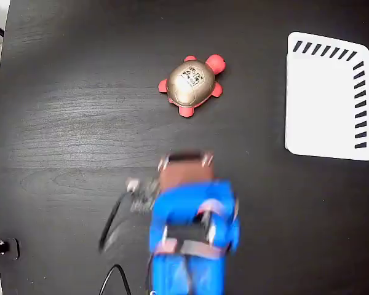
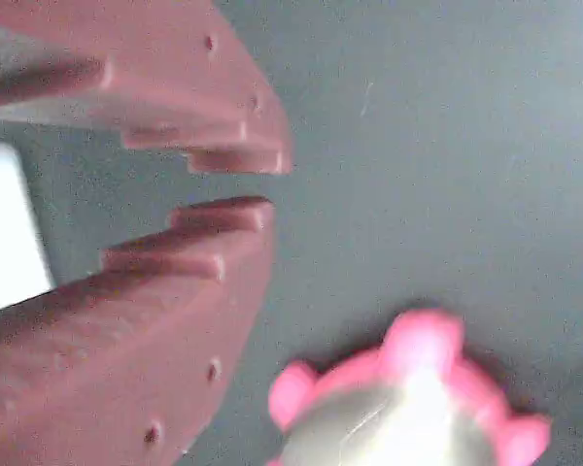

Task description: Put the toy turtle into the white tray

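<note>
Plainly, the task has barely begun. The toy turtle sits on the dark desk, at about twelve o'clock from the blue arm in the fixed view, and nothing is touching it. The white tray lies well apart from it, out at roughly three o'clock from the turtle near the desk's edge, and it holds nothing.

The gripper hangs short of the toy. In the wrist view its two reddish-brown jaws stand only a little apart at the tips, a narrow gap between them, with nothing held. The turtle's pink legs and pale shiny shell show at about five o'clock in that view, clear of both jaws. A slice of the tray shows at nine o'clock behind the jaws.

As a judgement, every real step remains: the jaws would need to open wider, come down around the shell, close, lift, carry the toy over to the tray and let go. The domed, glossy shell looks as if it could slip from a poor grip.

As for writing, the turtle's gold-bronze shell carries a dark printed patch at its middle, but it is too small and soft to read. The black slanted slots along two edges of the tray are only marks, not letters. No brand or label is legible on the arm, which is blurred.
</note>
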Available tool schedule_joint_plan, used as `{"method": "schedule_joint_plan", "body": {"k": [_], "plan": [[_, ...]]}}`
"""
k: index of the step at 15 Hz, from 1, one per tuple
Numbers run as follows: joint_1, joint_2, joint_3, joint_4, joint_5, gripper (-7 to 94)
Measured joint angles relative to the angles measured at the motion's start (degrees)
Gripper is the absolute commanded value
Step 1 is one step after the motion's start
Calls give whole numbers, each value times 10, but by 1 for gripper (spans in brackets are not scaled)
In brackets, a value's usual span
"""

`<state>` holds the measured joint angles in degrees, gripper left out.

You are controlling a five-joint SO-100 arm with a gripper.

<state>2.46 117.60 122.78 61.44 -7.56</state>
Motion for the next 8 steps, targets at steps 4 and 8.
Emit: {"method": "schedule_joint_plan", "body": {"k": [4,8], "plan": [[29,-210,-170,2,-69,0],[42,-341,-301,33,-113,0]]}}
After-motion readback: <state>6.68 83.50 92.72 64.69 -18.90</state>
